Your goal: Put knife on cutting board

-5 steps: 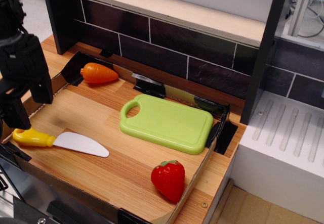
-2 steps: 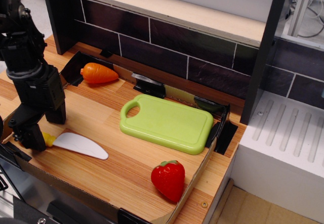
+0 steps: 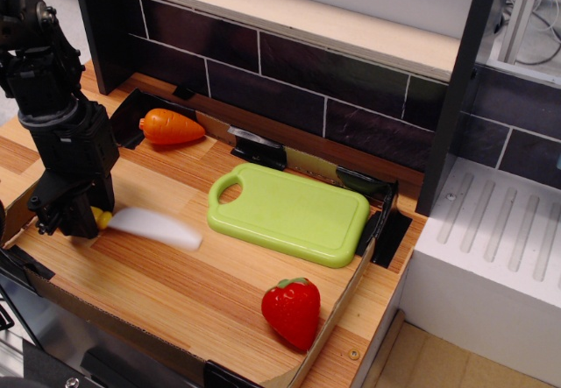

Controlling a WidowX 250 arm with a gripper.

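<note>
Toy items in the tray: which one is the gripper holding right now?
The knife. The gripper is closed on its yellow handle, white blade motion-blurred. The carrot and strawberry lie untouched, apart from it.

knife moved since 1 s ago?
Yes. The knife, held at its handle by the pincer, has shifted up and right toward the cutting board; its blade is motion-blurred.

the claw (image 3: 77, 222) hangs at the left end of a wooden table (image 3: 219, 274). beyond it and to its right runs a wall of dark tiles (image 3: 333, 86) under a pale wooden shelf (image 3: 289, 11). far to its right stands a white ribbed block (image 3: 500, 257).
</note>
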